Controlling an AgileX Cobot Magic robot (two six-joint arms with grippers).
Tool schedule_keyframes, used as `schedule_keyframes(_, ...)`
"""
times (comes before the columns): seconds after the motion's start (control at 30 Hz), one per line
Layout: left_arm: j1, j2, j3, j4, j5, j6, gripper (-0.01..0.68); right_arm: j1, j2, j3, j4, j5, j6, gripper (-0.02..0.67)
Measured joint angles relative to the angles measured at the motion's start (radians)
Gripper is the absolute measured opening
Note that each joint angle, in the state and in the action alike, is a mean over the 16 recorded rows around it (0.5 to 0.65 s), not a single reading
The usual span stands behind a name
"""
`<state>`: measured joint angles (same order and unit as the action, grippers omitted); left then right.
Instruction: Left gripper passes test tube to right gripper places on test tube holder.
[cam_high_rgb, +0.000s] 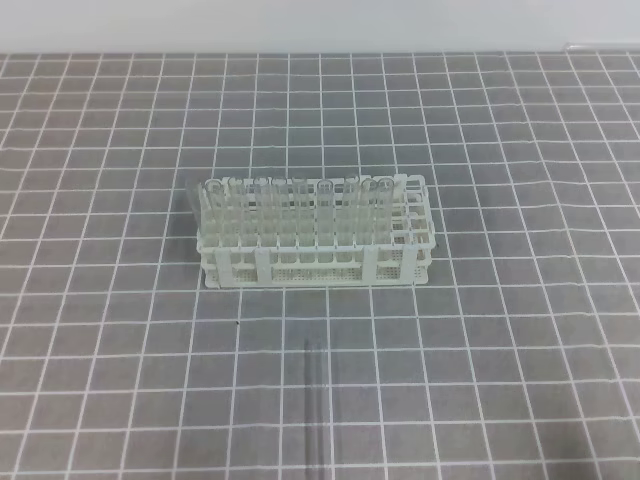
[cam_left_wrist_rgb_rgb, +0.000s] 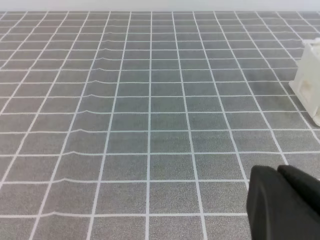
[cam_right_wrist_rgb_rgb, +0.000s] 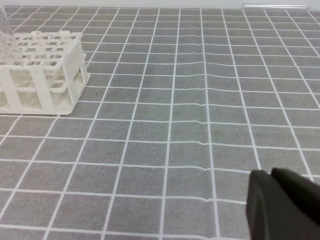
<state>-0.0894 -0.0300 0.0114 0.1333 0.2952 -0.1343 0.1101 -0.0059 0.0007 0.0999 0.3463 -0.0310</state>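
My left claw (cam_left_wrist_rgb_rgb: 285, 202) and right claw (cam_right_wrist_rgb_rgb: 282, 205) are both closed, holding nothing; the test tube (cam_high_rgb: 316, 410) lies near the test tube holder (cam_high_rgb: 318, 262) on the table (cam_high_rgb: 520, 330).

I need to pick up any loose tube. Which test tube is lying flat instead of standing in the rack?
The test tube on the grey mat in front of the white rack: it lies on its side, while all the others stand upright in the rack's holes.
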Motion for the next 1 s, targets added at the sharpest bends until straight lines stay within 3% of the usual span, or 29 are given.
schedule_keyframes(0.3, 0.0, 0.014, -0.005, 0.0, -0.026, -0.015, -0.002, 0.0, 0.0, 0.0, 0.0, 0.001, 0.0, -0.013)
schedule_keyframes(0.57, 0.0, 0.02, -0.007, -0.003, -0.131, -0.128, -0.003, 0.0, 0.0, 0.0, 0.029, -0.07, 0.001, -0.013)
schedule_keyframes(1.0, 0.0, 0.014, -0.004, -0.008, -0.26, -0.311, -0.002, 0.0, 0.0, 0.0, 0.436, -0.377, 0.001, -0.013)
